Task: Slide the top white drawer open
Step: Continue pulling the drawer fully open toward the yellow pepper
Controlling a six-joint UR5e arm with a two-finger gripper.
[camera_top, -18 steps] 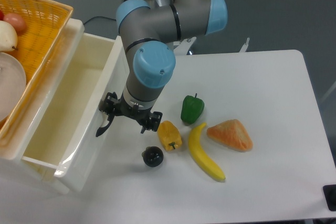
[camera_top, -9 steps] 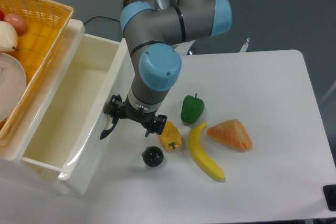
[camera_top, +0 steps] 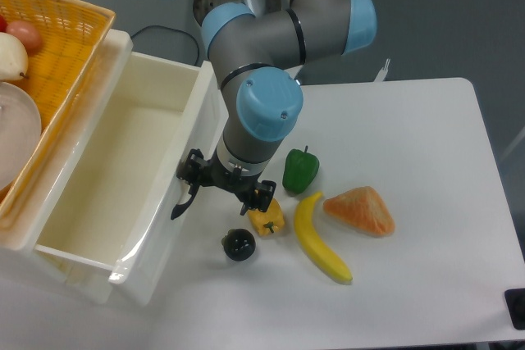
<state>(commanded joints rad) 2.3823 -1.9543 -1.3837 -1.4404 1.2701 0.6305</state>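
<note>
Seemingly label-free, the top white drawer (camera_top: 107, 178) stands open beside gripper (camera_top: 227, 188).

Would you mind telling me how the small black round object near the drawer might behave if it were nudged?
The small black round object looks nearly spherical, so it would probably roll. Its surface appears glossy, so it may slip in the pincer. It lies close to the yellow pepper, which it might bump.

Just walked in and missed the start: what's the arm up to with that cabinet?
The robot's pincer is at the black handle of the top white drawer, which already stands far out with its white inside bare. It is open, not gripping the handle. Beside it on the table lie peppers, a banana and other play food.
</note>
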